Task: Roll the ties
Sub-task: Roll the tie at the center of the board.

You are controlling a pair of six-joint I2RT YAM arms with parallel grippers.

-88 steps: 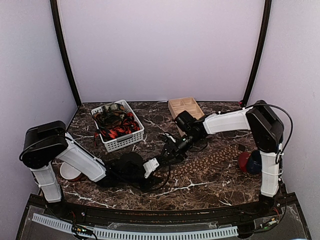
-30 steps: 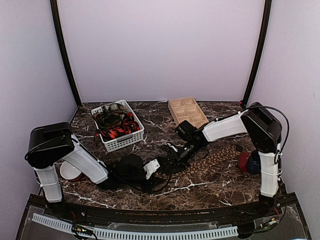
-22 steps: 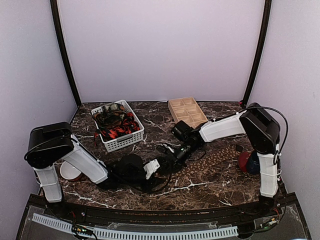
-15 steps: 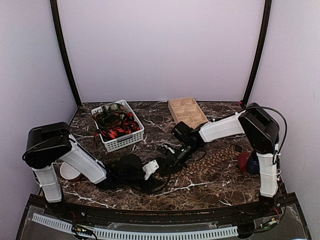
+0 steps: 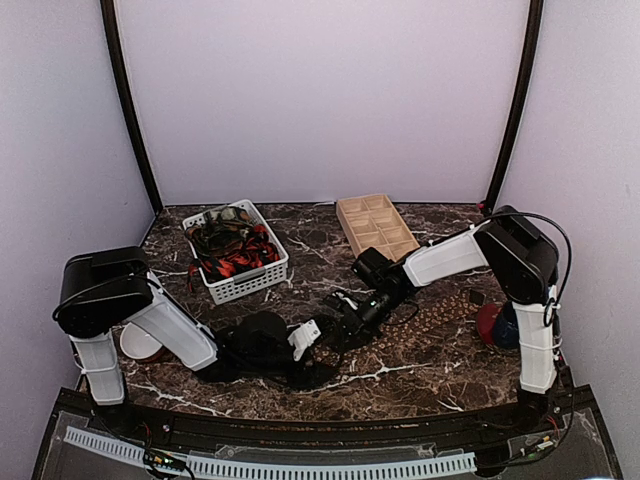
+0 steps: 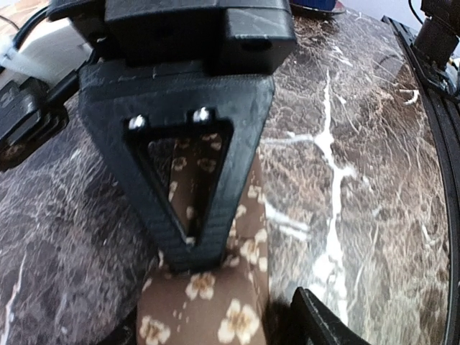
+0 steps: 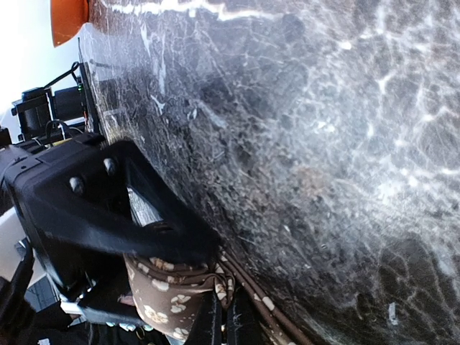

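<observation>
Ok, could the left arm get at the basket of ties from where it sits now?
Probably yes. The basket sits behind and left of the left tool, with only table between them. But that tool has the brown tie between its fingers, so it would have to lift off first.

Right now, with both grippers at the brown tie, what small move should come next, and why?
Probably the left gripper should roll onward along the flat part. The brown tie is bunched in its fingers, the right gripper rests a finger on it, and much lies unrolled.
</observation>
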